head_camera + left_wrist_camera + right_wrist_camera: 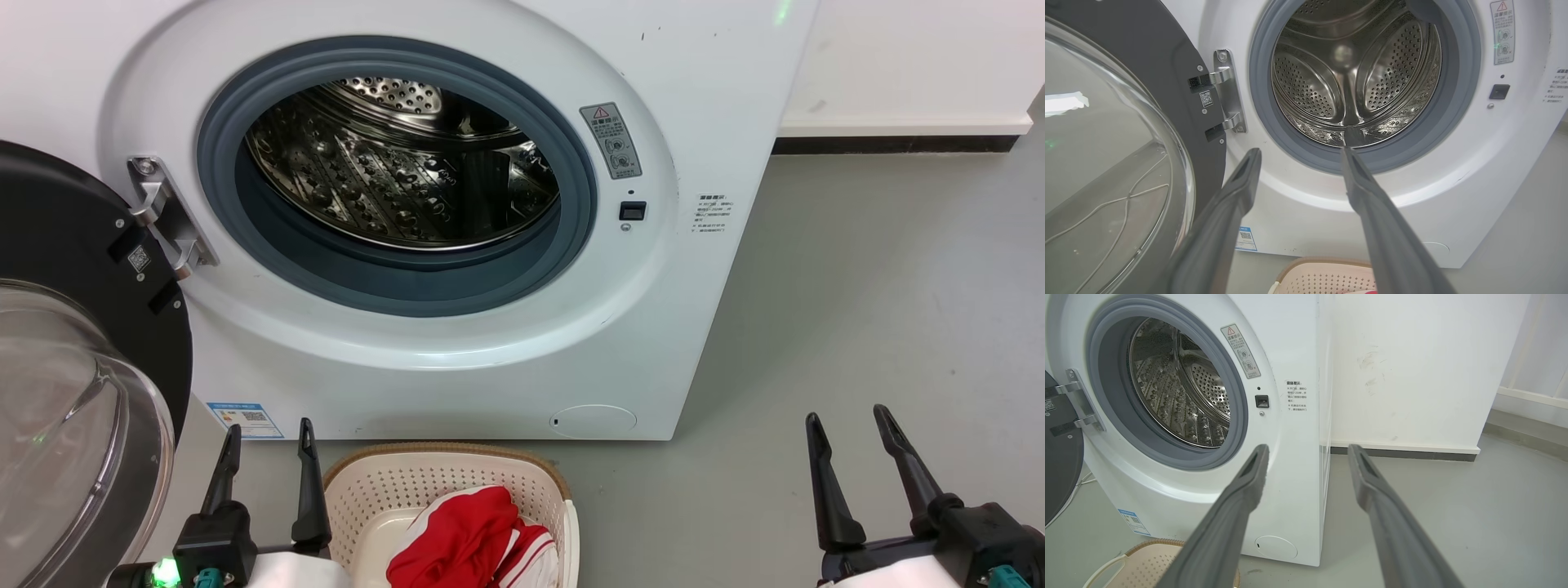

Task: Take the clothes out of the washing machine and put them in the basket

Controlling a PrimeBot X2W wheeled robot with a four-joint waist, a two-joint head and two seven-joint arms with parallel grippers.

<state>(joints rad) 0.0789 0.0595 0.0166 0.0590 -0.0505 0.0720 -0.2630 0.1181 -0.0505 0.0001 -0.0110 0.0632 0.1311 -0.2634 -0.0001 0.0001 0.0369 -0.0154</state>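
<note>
The white washing machine [457, 359] stands ahead with its door [73, 384] swung open to the left. Its steel drum [400, 163] shows bare metal, with no clothes in sight. On the floor in front sits the cream basket [445, 482], holding red and white clothes [473, 543]. My left gripper [269, 433] is open just left of the basket, fingers pointing up at the machine. Over bare floor at the lower right, my right gripper [849, 420] is open too. Both hold nothing. The left wrist view looks into the drum [1351, 77]; the basket's rim [1327, 263] is below.
The open glass-bowl door [1114, 163] fills the space to my left, close to the left gripper. Grey floor [882, 327] stretches to the right of the machine, up to a white wall with a dark skirting [890, 145].
</note>
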